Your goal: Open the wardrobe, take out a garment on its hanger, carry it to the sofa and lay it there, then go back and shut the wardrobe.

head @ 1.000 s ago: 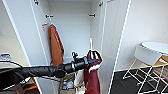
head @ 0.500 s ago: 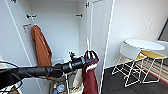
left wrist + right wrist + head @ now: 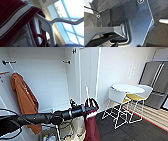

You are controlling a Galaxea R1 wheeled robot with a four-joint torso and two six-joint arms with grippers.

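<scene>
Garment (image 3: 91, 122) clear of wardrobe (image 3: 87, 77)

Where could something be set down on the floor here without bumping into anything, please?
The dark carpet between the hanging maroon jacket and the white chairs looks bare. The wardrobe bottom is crowded with clutter below the orange jacket.

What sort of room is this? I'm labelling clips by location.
Probably a lived-in flat or studio mock-up: an open white wardrobe with an orange jacket hanging inside, a small round table with wire-legged chairs, and a steel fridge beyond.
</scene>
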